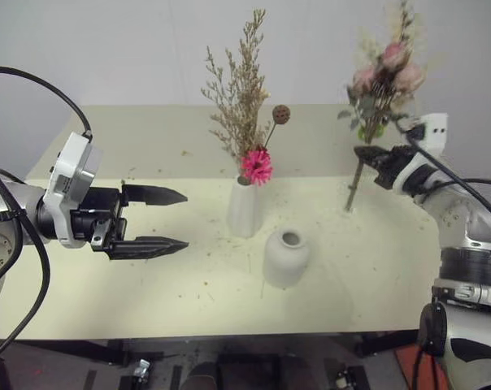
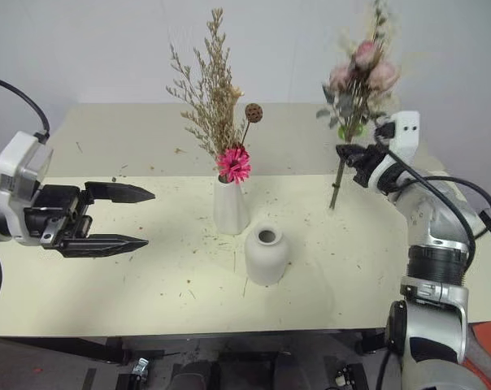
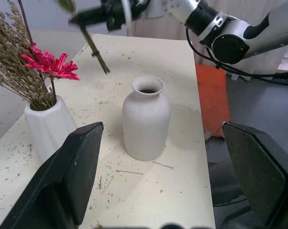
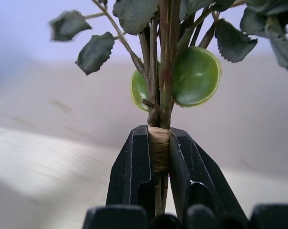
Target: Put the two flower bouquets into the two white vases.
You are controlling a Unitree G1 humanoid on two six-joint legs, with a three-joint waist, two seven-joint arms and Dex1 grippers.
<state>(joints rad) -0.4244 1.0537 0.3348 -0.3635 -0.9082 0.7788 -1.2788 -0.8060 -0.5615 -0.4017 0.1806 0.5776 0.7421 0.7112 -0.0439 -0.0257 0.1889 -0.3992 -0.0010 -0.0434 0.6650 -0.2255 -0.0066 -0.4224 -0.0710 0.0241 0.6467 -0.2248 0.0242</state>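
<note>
The cream desk (image 1: pixel 148 268) carried two white vases and there were two bouquets. The dried bouquet (image 1: pixel 244 106) stood upright in the tall vase (image 1: pixel 243 208) at frame centre, sprigs pointing up. The rose bouquet (image 1: pixel 381 77) hung in the upper right above the desk, nearly upright, blooms up and stem end down, tilted slightly left. The squat vase (image 1: pixel 286 257) stood empty just lower right of the tall one. The right end effector (image 4: pixel 159 162) was pressed onto the rose stems; the right wrist view showed the tan binding pinched between its fingers. The left end effector (image 1: pixel 152 219), centre left, was spread wide, empty
</note>
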